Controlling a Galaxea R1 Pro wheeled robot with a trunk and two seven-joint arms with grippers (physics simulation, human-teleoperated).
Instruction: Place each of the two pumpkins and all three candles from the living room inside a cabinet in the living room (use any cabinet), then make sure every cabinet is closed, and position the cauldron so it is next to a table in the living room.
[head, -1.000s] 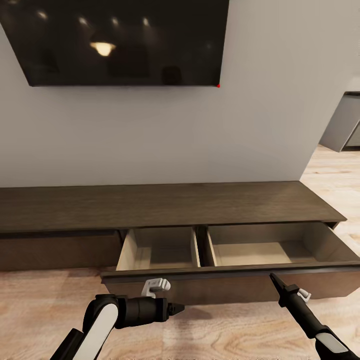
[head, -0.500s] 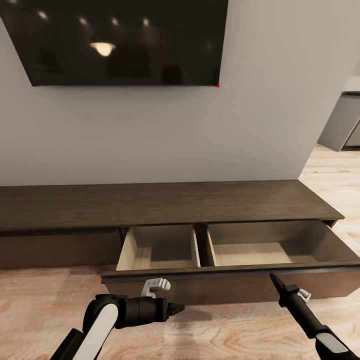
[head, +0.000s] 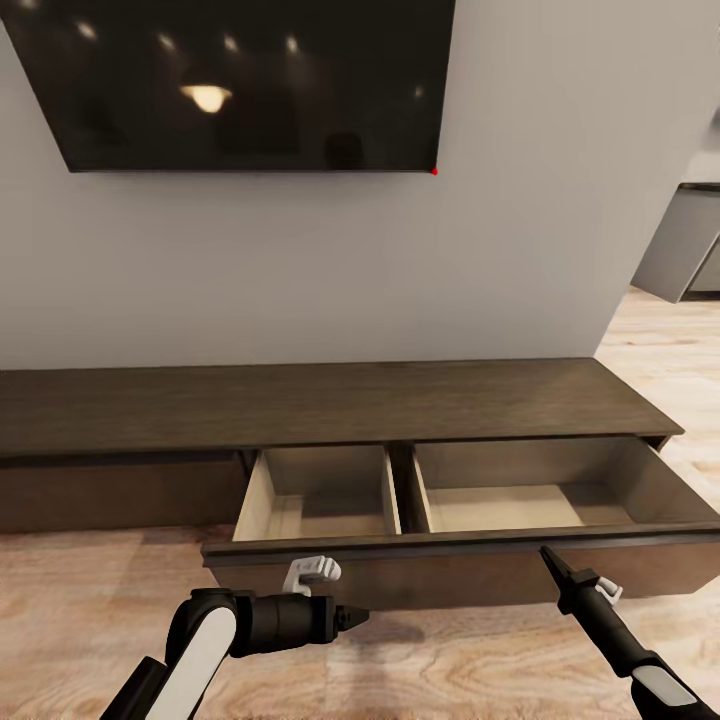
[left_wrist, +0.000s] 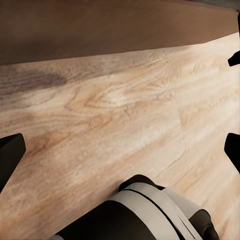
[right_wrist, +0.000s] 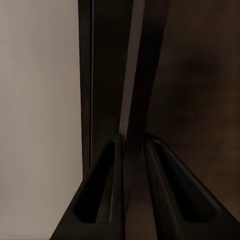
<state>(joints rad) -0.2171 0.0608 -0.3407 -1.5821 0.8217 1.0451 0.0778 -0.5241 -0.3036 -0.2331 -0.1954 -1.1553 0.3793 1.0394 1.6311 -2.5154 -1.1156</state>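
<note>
The cabinet (head: 330, 400), a long low dark brown console, stands against the wall with its wide right drawer (head: 450, 578) pulled out. Both beige compartments, the small one (head: 320, 505) and the large one (head: 530, 500), are empty. My right gripper (head: 548, 553) is at the drawer front's top edge. In the right wrist view its fingers (right_wrist: 102, 190) close on that dark edge (right_wrist: 134, 100). My left gripper (head: 355, 616) hangs low in front of the drawer face, pointing right; in the left wrist view it (left_wrist: 122, 152) is open over bare floor. Pumpkins, candles, cauldron and table are out of view.
A black TV (head: 240, 80) hangs on the grey wall above the console. The console's left drawer front (head: 120, 495) is closed. Light wood plank floor (head: 90, 600) runs before the cabinet. Grey kitchen cabinets (head: 695, 250) show past the wall's right end.
The whole picture has shifted slightly, so the camera moved. The cabinet top sits a little farther off while the drawer front stays at my right gripper. The drawer looks slightly further out.
</note>
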